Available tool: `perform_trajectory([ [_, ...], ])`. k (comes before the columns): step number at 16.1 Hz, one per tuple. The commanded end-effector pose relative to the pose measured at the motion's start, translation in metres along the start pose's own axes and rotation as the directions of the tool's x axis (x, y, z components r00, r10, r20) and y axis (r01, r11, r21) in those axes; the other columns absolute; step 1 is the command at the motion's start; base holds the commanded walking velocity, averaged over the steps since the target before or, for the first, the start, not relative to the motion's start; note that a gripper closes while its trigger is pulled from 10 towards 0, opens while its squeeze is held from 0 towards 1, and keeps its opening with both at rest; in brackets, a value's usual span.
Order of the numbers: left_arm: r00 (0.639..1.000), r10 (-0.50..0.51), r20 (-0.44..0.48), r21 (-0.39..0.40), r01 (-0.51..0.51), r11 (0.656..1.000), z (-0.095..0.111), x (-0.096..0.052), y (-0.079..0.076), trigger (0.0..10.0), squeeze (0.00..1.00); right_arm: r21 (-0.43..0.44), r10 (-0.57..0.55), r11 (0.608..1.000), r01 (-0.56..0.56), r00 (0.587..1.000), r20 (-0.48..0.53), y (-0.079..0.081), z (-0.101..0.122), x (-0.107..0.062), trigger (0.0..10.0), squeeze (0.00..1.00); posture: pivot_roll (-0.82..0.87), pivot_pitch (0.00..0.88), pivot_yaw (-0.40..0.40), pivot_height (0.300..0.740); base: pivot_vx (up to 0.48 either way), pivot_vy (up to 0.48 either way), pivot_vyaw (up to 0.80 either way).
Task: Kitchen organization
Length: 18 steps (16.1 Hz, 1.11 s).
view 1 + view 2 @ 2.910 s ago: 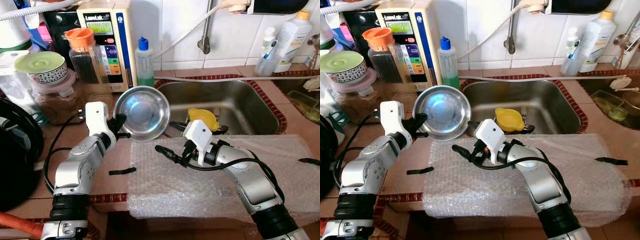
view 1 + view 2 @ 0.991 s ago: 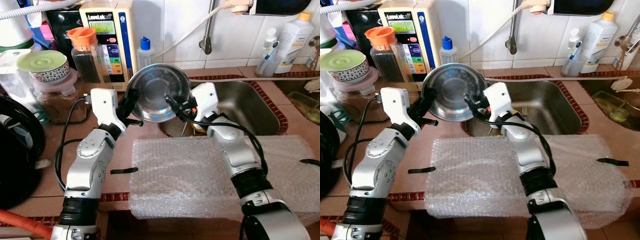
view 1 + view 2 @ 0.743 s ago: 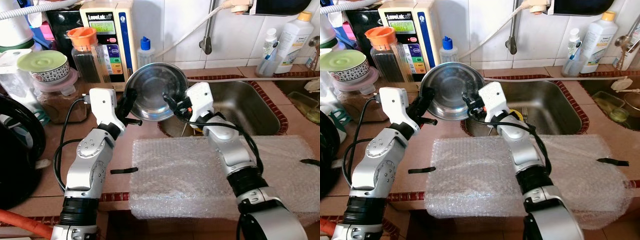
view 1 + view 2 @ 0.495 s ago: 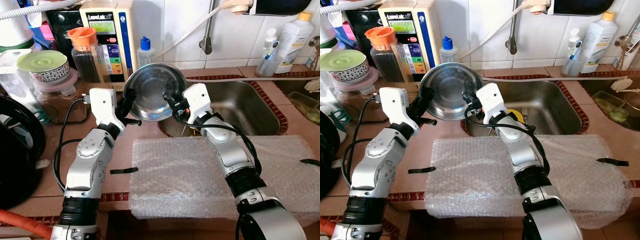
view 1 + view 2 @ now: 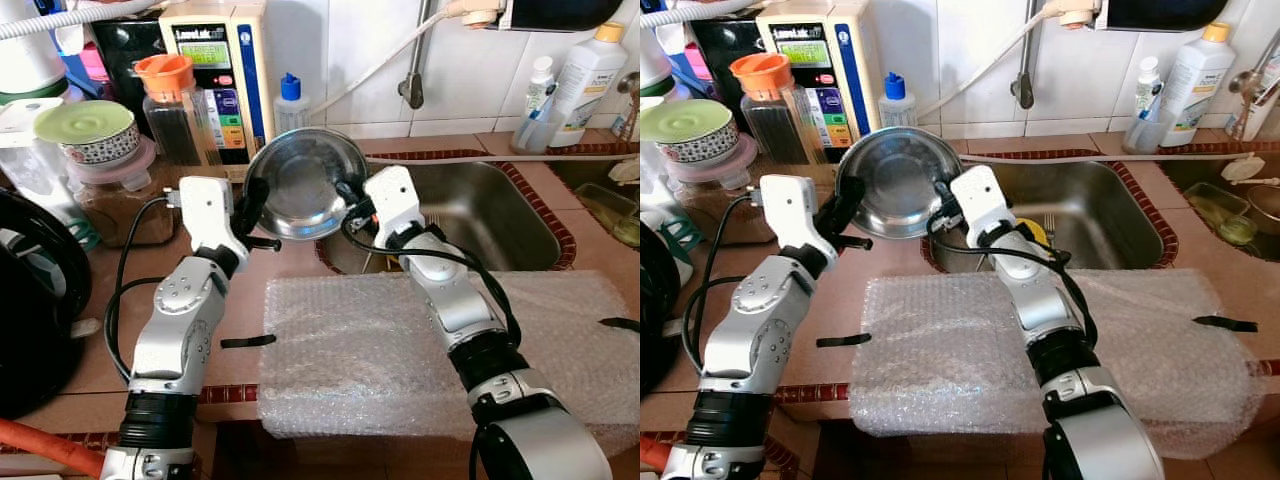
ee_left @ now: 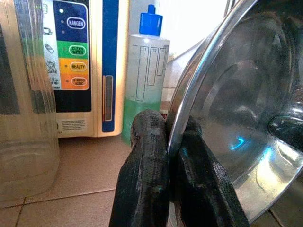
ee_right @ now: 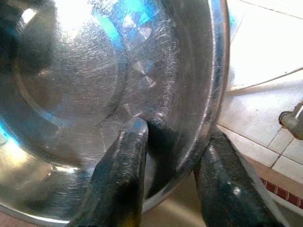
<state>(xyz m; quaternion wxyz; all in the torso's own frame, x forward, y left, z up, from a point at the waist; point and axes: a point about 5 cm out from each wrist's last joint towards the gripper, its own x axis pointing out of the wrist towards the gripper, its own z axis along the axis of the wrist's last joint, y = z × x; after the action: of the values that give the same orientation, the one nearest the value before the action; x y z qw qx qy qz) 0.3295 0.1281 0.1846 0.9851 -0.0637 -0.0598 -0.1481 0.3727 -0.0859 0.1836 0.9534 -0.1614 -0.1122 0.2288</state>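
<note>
Tiled kitchen counter (image 5: 95,355) beside steel sink (image 5: 500,215); steel bowl (image 5: 305,185) held tilted in the air above the sink's left edge; left gripper (image 6: 165,142) clamped on its rim; right gripper (image 7: 170,142) straddling the opposite rim, fingers apart, not yet pinched.

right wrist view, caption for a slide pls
Right gripper fingers straddling the steel bowl rim, one inside, one outside.

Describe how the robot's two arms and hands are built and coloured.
Both arms are silver metal tubes with black ribbed joint bands near the base. Each wrist carries a white boxy housing with a looping black cable. The left hand and right hand each end in two long black fingers.
</note>
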Motion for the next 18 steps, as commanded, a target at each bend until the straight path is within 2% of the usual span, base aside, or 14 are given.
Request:
perform_trajectory([
  [1, 0.997, 0.021, -0.071, 0.018, -0.020, 1.000, -0.013, -0.002, 0.004, 3.1, 0.00, -0.027, -0.079, 0.996, 0.080, 0.995, 0.057, -0.016, 0.016, 0.006, 0.0, 0.00, -0.24, 0.024, 0.058, 0.740, 0.000, 0.000, 0.00],
  [6, 0.999, 0.003, -0.053, 0.004, -0.003, 1.000, -0.010, -0.002, 0.003, 3.1, 0.00, -0.026, -0.095, 0.995, 0.097, 0.994, 0.055, -0.018, 0.016, 0.006, 0.0, 0.00, -0.24, 0.024, 0.057, 0.740, 0.000, 0.000, 0.00],
  [7, 0.999, -0.015, -0.047, 0.002, 0.015, 1.000, -0.009, -0.002, 0.001, 4.0, 0.00, -0.023, -0.098, 0.995, 0.099, 0.994, 0.053, -0.019, 0.015, 0.006, 0.0, 0.00, -0.24, 0.023, 0.055, 0.740, 0.000, 0.000, 0.00],
  [9, 0.999, -0.035, -0.030, 0.001, 0.035, 0.999, -0.007, -0.002, -0.002, 4.7, 0.00, -0.008, -0.103, 0.995, 0.104, 0.994, 0.047, -0.020, 0.014, 0.006, 0.0, 0.00, -0.24, 0.021, 0.053, 0.740, 0.000, 0.000, 0.00],
  [10, 0.998, -0.055, -0.016, 0.005, 0.055, 0.998, -0.005, -0.002, -0.005, 5.5, 0.00, -0.007, -0.105, 0.994, 0.106, 0.993, 0.045, -0.021, 0.014, 0.005, 0.0, 0.00, -0.24, 0.021, 0.053, 0.740, 0.000, 0.000, 0.00],
  [11, 0.998, -0.069, -0.011, 0.007, 0.070, 0.998, -0.004, -0.002, -0.007, 7.2, 0.00, -0.007, -0.106, 0.994, 0.107, 0.993, 0.044, -0.022, 0.014, 0.005, 0.0, 0.00, -0.24, 0.019, 0.052, 0.740, 0.000, 0.000, 0.00],
  [12, 0.996, -0.094, -0.010, -0.010, 0.094, 0.996, -0.004, -0.002, -0.010, 10.0, 0.00, -0.006, -0.109, 0.994, 0.109, 0.993, 0.040, -0.023, 0.012, 0.005, 0.0, 0.00, -0.24, 0.018, 0.050, 0.740, 0.000, 0.000, 0.00],
  [14, 0.992, -0.123, -0.007, -0.039, 0.123, 0.992, -0.004, -0.002, -0.014, 10.0, 0.00, -0.004, -0.110, 0.994, 0.111, 0.993, 0.039, -0.024, 0.012, 0.004, 0.0, 0.00, -0.24, 0.016, 0.049, 0.740, 0.000, 0.000, 0.00],
  [15, 0.988, -0.152, 0.009, -0.048, 0.152, 0.987, -0.002, -0.003, -0.018, 10.0, 1.00, 0.001, -0.112, 0.994, 0.112, 0.993, 0.040, -0.024, 0.012, 0.004, 0.0, 0.00, -0.24, 0.017, 0.049, 0.740, 0.000, 0.000, 0.00],
  [18, 0.974, -0.223, 0.026, -0.062, 0.224, 0.973, -0.001, -0.006, -0.027, 10.0, 1.00, 0.006, -0.119, 0.993, 0.119, 0.992, 0.035, -0.025, 0.011, 0.004, 0.0, 0.00, -0.23, 0.016, 0.049, 0.740, 0.000, 0.000, 0.00],
])
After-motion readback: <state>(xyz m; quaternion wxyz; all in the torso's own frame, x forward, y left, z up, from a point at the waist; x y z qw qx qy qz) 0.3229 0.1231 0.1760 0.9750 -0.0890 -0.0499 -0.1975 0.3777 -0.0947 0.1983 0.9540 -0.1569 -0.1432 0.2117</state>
